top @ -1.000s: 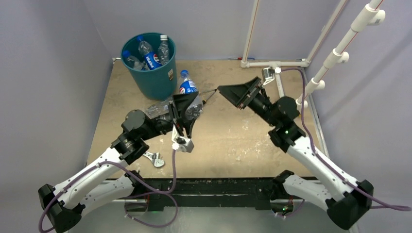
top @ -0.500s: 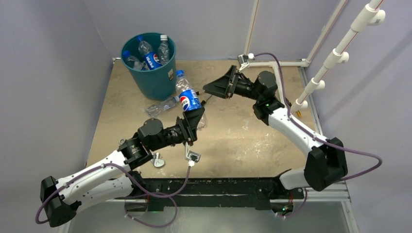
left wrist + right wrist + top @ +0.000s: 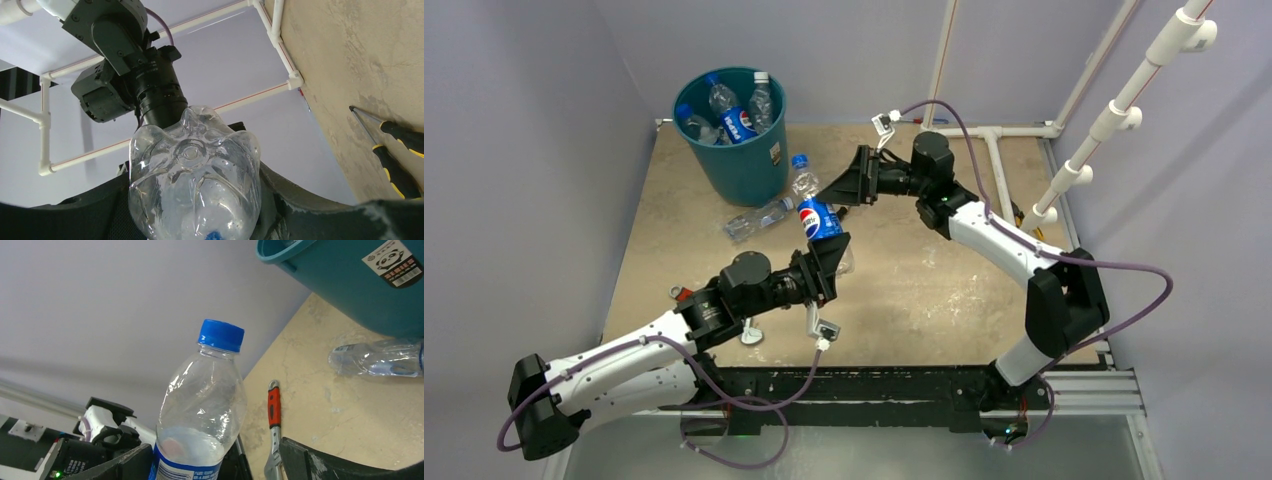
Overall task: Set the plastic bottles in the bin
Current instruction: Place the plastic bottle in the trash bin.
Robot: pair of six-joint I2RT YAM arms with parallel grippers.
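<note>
A clear Pepsi bottle (image 3: 817,218) with a blue cap hangs tilted above the table, and my left gripper (image 3: 829,255) is shut on its lower end. The left wrist view shows its moulded base (image 3: 195,170) between my left gripper's (image 3: 195,220) dark fingers (image 3: 320,210). My right gripper (image 3: 844,185) is open, its jaws straddling the bottle's upper part (image 3: 205,395) without closing; the right gripper (image 3: 215,445) shows whole from above. The teal bin (image 3: 746,170) stands at the back left with several bottles (image 3: 736,120) inside. Another clear bottle (image 3: 757,216) lies on the table by the bin's foot (image 3: 380,357).
A red-handled wrench (image 3: 273,412) lies on the table under my left arm, its silver head (image 3: 749,334) showing. Yellow-and-black screwdrivers (image 3: 397,165) lie at the right side. White pipe framing (image 3: 994,130) runs along the back and right edges.
My right arm has swung left and brought its open jaws around the bottle's top. My left arm has drawn the held bottle slightly nearer and to the right.
</note>
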